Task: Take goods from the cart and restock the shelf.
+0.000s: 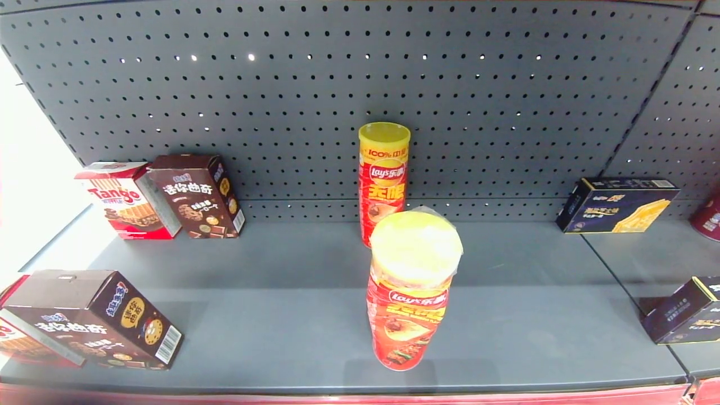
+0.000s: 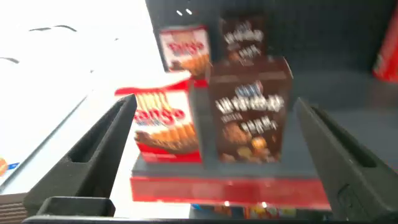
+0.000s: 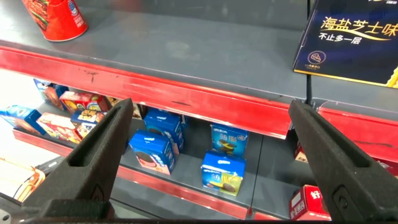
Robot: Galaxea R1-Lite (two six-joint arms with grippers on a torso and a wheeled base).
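Now, the grey shelf (image 1: 281, 315) is seen from above, and two chip canisters are found standing upright at its middle. The front chip canister (image 1: 410, 292) is set near the shelf's front edge, its yellow lid covered with clear film. The rear chip canister (image 1: 383, 180) is placed right behind it, close to the pegboard back (image 1: 337, 84).

At the back left, a red wafer box (image 1: 126, 202) and a brown cookie box (image 1: 199, 197) are stood side by side, touching. At the front left corner, a second brown cookie box (image 1: 95, 318) is stood just beside a second red wafer box (image 1: 22, 346). Over on the right, a navy box (image 1: 616, 205) is stood at the back, and another navy box (image 1: 683, 312) is kept nearer the front, on the neighbouring shelf section.

The left end effector (image 2: 214, 104) is held low before the front left pair of boxes, its fingers (image 2: 99, 149) spread wide. The right end effector (image 3: 211, 107) is likewise spread wide. It is held in front of the shelf's red front edge (image 3: 186, 93), below which blue boxes (image 3: 155, 146) are lined up on a lower shelf (image 3: 186, 191).
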